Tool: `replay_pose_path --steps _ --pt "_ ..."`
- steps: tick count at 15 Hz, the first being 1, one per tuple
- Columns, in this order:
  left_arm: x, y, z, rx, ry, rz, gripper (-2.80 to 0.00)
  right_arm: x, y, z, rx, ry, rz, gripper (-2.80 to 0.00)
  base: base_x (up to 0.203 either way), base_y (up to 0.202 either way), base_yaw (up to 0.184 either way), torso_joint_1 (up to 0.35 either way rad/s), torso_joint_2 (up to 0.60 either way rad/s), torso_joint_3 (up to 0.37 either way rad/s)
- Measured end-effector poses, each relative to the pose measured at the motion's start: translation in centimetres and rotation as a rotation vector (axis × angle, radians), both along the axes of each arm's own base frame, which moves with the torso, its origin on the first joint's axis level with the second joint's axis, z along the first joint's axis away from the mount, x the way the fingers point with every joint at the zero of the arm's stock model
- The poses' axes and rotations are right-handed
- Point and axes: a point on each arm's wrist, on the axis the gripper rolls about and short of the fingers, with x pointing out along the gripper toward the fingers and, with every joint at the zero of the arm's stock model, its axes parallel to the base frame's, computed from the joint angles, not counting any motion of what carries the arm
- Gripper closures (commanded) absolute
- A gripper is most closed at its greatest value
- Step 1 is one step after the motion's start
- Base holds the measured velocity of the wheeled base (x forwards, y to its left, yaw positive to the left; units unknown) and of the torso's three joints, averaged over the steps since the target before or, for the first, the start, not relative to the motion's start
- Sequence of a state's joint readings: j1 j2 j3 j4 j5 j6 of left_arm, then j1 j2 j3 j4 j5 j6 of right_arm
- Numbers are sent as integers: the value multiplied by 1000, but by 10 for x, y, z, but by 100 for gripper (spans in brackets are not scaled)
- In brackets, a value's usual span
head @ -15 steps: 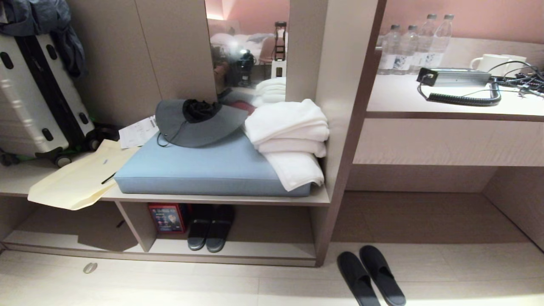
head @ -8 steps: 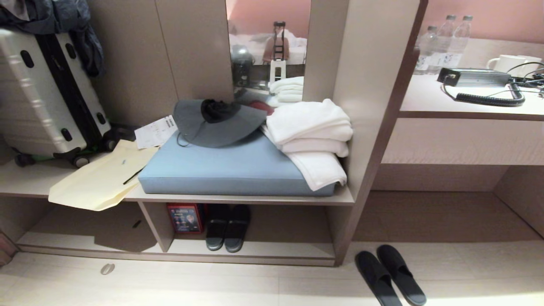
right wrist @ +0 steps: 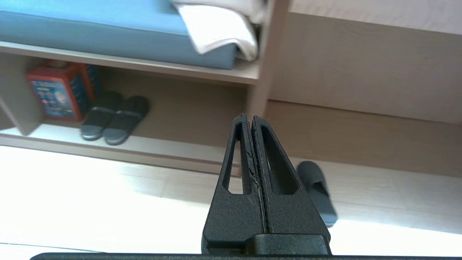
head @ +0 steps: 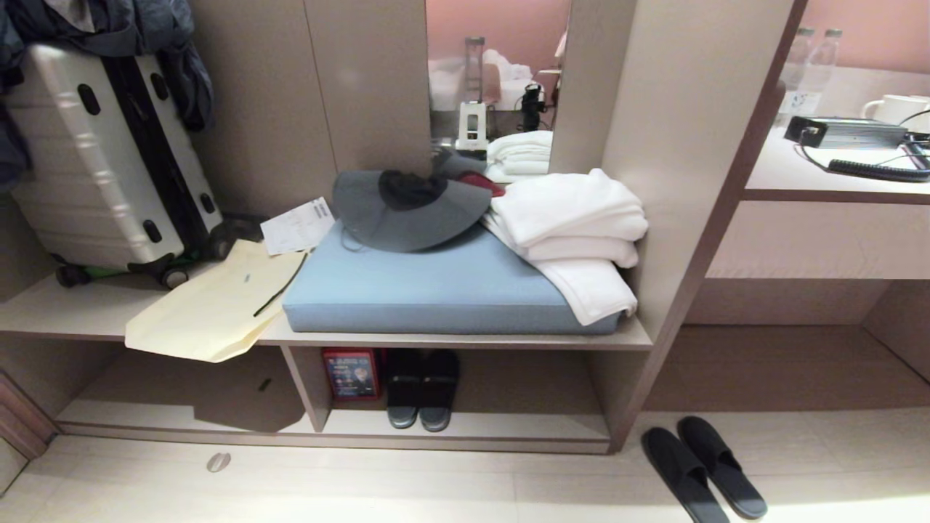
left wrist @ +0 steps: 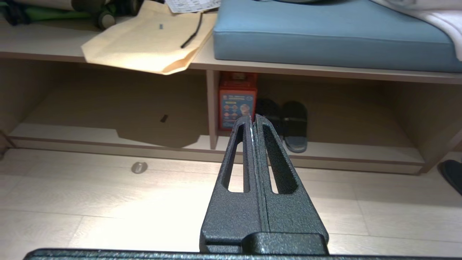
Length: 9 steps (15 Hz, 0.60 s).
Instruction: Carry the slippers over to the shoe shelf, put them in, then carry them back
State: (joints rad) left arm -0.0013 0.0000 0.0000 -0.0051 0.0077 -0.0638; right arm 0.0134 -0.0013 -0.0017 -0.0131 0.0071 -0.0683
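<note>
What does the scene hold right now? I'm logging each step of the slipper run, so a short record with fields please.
slippers: black pair side by side on the floor, outside the unit, before the desk recess
shoe shelf: low cubby, split by an upright divider
shelf contents: a dark grey-green pair beside a red box, right of the divider
left gripper: shut, empty, above the floor, facing the shelf
right gripper: shut, empty, above the floor
task stage: slippers not yet picked up
</note>
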Motion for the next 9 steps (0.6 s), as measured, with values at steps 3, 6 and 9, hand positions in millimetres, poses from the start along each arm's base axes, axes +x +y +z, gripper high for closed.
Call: replay_pose_path --steps 3,6,9 --pt "0 0 0 0 0 -1 0 0 0 0 0 0 0 0 0 195 -3 6 2 1" --pt "0 0 0 0 0 -1 0 0 0 0 0 0 1 0 0 195 -2 2 2 4" --pt "0 0 0 0 0 -1 0 0 0 0 0 -1 0 0 0 189 -2 5 2 2"
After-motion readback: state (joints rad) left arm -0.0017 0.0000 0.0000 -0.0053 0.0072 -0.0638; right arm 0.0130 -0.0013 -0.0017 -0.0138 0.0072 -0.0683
